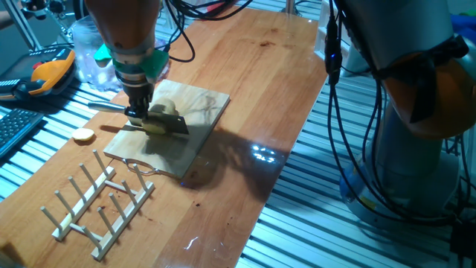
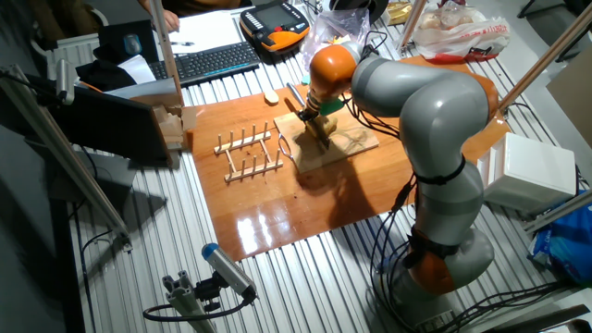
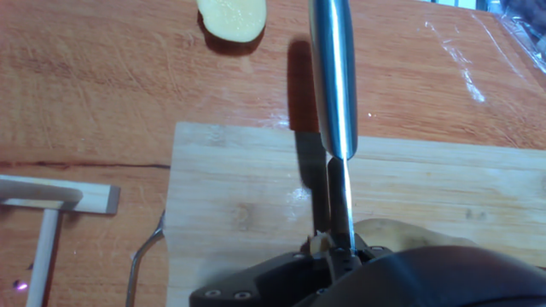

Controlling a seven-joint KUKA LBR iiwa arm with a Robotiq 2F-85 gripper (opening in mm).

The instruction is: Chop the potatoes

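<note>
A pale yellow-tan potato (image 1: 158,121) lies on the wooden cutting board (image 1: 195,104). My gripper (image 1: 137,113) is shut on a knife (image 1: 172,125). The dark blade rests on the potato and the steel handle points away to the left. In the hand view the knife's handle (image 3: 332,77) runs up the middle. The thin blade edge leads down to my gripper (image 3: 337,252), with the potato (image 3: 409,233) just right of it on the board (image 3: 239,188). In the other fixed view my gripper (image 2: 314,117) stands over the board (image 2: 347,146); the potato is visible there.
A small flat potato slice (image 1: 83,135) lies on the table left of the board, also in the hand view (image 3: 230,15). A wooden peg rack (image 1: 100,201) stands in front. A wire loop (image 1: 141,167) lies at the board's near edge. A bag of reddish lumps (image 2: 458,28) sits far back.
</note>
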